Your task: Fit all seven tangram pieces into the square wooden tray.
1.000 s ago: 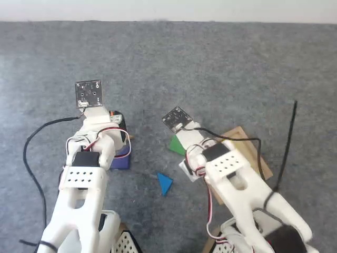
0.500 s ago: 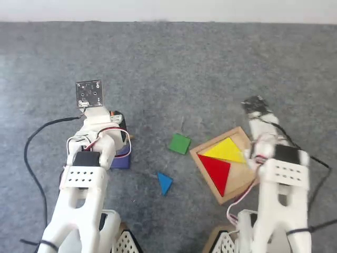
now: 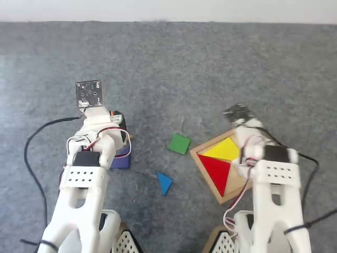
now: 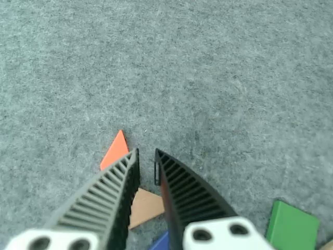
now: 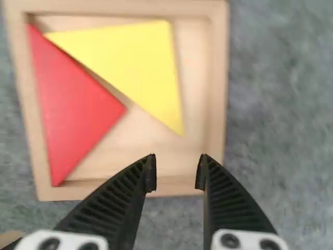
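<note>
Left pincer (image 4: 146, 156): tips nearly closed, empty, directly beside the orange triangle (image 4: 115, 150), the nearest loose piece. Green square (image 3: 179, 143) lies on the worktop between the arms, just left of the tray (image 5: 219, 78). Right pincer (image 5: 175, 172): narrow gap, empty, above the tray's rim.

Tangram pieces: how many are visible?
7: yellow triangle, red triangle in the tray; green square, blue triangle on carpet; orange triangle, tan triangle, purple piece by the left tool.
</note>
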